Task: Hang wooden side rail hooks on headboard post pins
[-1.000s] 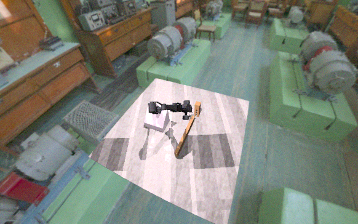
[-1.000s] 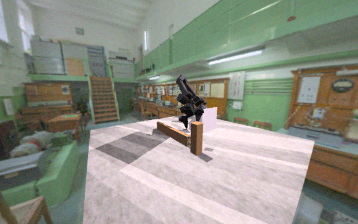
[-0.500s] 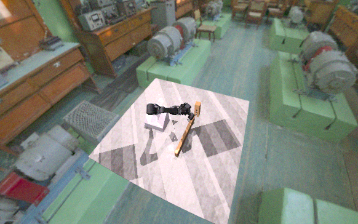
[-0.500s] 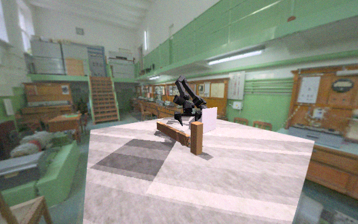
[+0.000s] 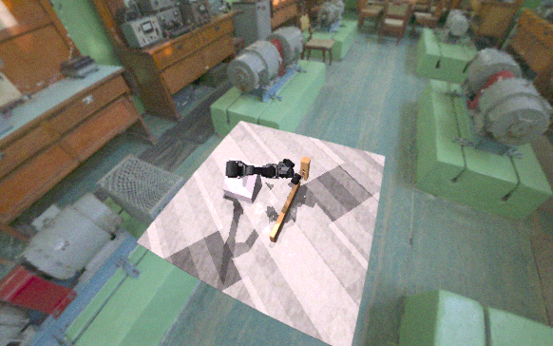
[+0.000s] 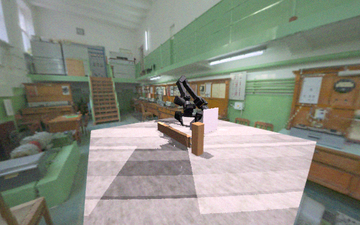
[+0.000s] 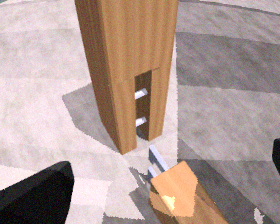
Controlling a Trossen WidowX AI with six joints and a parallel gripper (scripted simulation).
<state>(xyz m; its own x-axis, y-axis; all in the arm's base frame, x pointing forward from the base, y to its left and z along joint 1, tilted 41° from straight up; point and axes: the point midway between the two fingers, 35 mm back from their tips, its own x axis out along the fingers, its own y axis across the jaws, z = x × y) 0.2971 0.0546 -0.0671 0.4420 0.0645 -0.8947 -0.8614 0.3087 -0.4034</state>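
Two hooks [image 7: 155,160] not yet in post [image 7: 128,43] slot, rail [image 5: 285,209] lies on table [image 5: 302,285], long axis 1-to-7 o'clock. Gripper [image 5: 297,178] spread wide, empty, over rail's hook end; post at 1 o'clock

High top, low exterior, close wrist: all on the table [image 5: 331,266].

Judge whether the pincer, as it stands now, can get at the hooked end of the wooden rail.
Probably yes. The pincer is open, holding nothing, above the rail near its hooks. Nothing lies between them; only the post stands close ahead, so room on that side is tight.
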